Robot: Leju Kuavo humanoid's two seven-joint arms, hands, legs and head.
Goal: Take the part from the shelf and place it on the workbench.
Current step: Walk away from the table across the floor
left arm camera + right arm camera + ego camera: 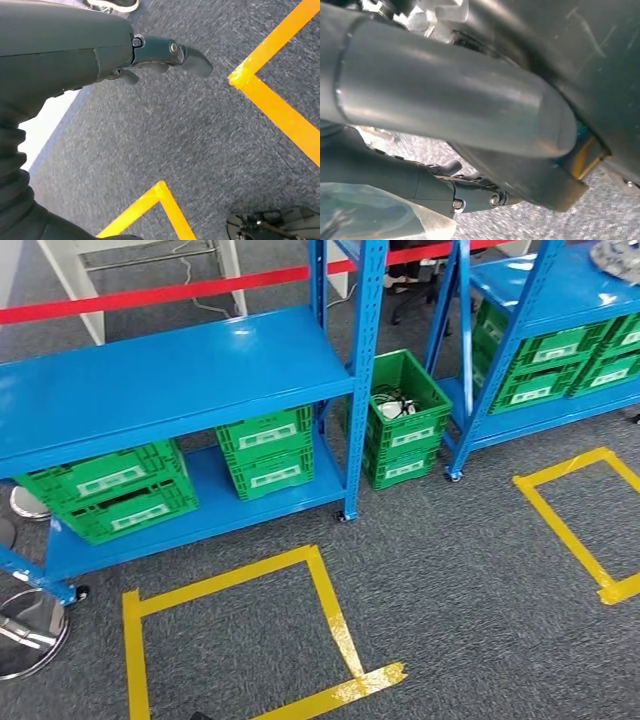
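The part cannot be made out; it may lie in the green plastic crates (266,452) on the blue steel shelf (166,375). Left robot hand (166,55) hangs empty, fingers extended; the right robot hand (471,192) cannot be judged. Square up to the shelf's front edge before reaching.

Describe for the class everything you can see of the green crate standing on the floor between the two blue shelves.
The green crate looks like moulded plastic with ribbed, slotted walls and two white labels on its front. It stands upright on the grey carpet, open at the top, between the blue racks and close beside the near shelf's upright post. Inside lie dark cables and something white, too small to identify.
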